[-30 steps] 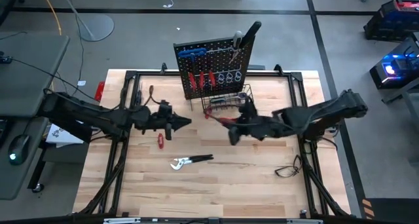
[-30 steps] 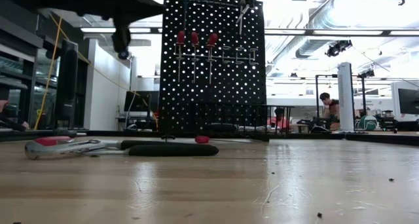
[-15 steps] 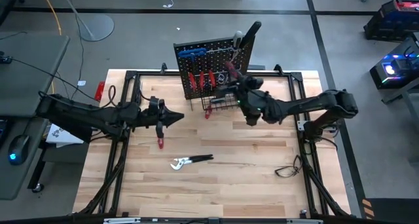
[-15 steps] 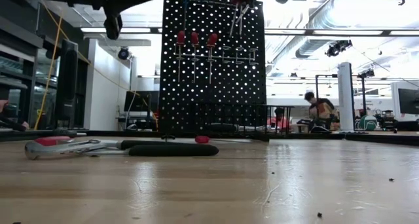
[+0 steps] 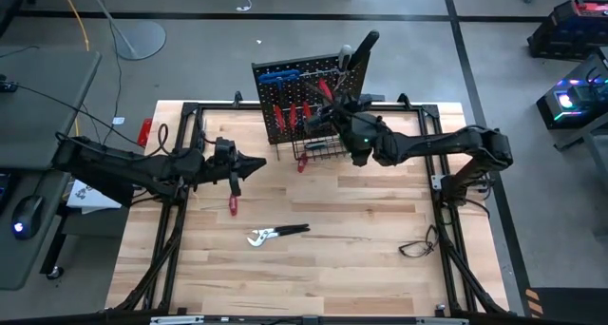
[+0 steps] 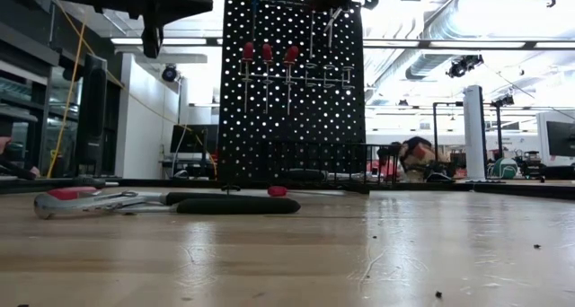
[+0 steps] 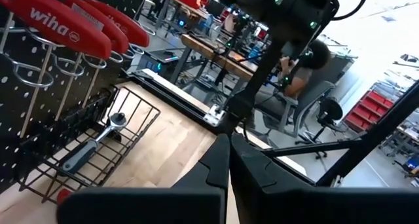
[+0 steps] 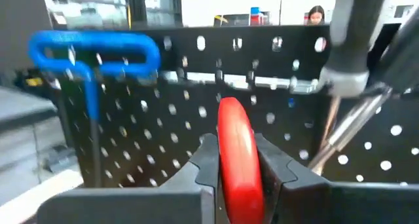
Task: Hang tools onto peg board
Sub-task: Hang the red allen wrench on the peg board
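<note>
The black peg board (image 5: 306, 99) stands upright at the table's far side. It carries red-handled screwdrivers (image 5: 293, 116), blue hex keys (image 8: 91, 50) and a wire basket (image 5: 321, 150). My right gripper (image 5: 330, 95) is high in front of the board's upper part, shut on a red-handled screwdriver (image 8: 236, 152). My left gripper (image 5: 258, 163) is shut and empty above the table, left of the basket; it also shows in the low view (image 6: 153, 39). Silver pliers (image 5: 276, 234) and a red-handled screwdriver (image 5: 232, 204) lie flat on the table. My right gripper pinches the screwdriver's red handle (image 8: 237, 175) between its two fingers, one on each side. The fingers come about level from the table's near side, pointing at the board. The screwdriver is lifted clear of the table, and its handle end (image 8: 230, 112) stands up past the fingertips.
A ratchet wrench (image 7: 91, 149) lies in the wire basket. A small red tool (image 5: 301, 165) lies in front of the basket. A pair of black-framed glasses (image 5: 418, 244) lies at the right. Black frame tubes (image 5: 180, 220) run along both table sides. Bare wood lies in the near half.
My right gripper has carried the red-handled screwdriver up from the table's middle toward the far edge, to the peg board's upper part, still shut on it. My left gripper has risen a little and drawn back toward the table's left edge.
</note>
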Robot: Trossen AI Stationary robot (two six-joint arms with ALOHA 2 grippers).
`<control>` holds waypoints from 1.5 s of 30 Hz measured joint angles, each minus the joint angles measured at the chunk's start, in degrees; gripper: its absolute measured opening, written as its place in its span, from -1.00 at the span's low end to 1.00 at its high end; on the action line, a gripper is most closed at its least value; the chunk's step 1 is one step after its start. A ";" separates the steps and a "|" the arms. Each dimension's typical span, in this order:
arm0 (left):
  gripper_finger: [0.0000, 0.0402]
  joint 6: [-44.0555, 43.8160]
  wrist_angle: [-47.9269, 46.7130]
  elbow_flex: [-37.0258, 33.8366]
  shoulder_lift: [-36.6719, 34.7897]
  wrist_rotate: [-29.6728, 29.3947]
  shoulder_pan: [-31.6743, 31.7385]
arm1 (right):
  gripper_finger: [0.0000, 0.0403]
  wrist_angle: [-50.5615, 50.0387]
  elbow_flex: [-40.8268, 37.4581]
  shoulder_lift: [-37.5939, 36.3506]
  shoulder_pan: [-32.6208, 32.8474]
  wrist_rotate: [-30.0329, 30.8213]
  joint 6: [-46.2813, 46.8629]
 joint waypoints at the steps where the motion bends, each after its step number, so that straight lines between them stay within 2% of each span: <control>1: -1.00 -0.20 -0.08 0.00 0.00 -0.05 0.00 | -0.82 -1.18 0.00 0.04 -0.13 0.13 0.09; 10: -1.00 -0.37 -0.32 0.02 0.00 -1.59 0.00 | -0.82 -6.56 0.00 -0.06 -1.86 -1.51 3.08; 16: -1.00 -0.39 -0.21 0.02 0.00 -2.20 0.00 | -0.82 -7.34 -0.13 0.53 -2.65 -4.07 4.66; 22: -1.00 -0.39 -0.66 0.07 0.00 -2.51 0.00 | -0.82 -7.78 -0.11 0.09 -2.28 -4.11 3.59; 32: -1.00 -0.39 -0.96 0.07 0.00 -2.64 0.04 | -0.81 -19.36 -0.11 0.20 -2.75 -4.94 16.05; 34: -1.00 -0.39 -0.93 0.07 0.00 -2.66 0.04 | -0.69 -20.81 -0.11 0.22 -2.73 -4.71 17.61; 40: -1.00 -0.39 -1.31 0.07 0.00 -2.69 0.04 | -0.10 -21.38 -0.11 0.22 -2.72 -6.16 18.51; 42: -1.00 -0.39 -1.39 0.07 0.00 -2.69 0.04 | 0.03 -21.37 -0.11 0.22 -2.72 -6.03 18.29; 45: -1.00 -0.39 -1.46 0.07 0.00 -2.69 0.04 | 0.14 -21.32 -0.11 0.22 -2.68 -6.03 17.16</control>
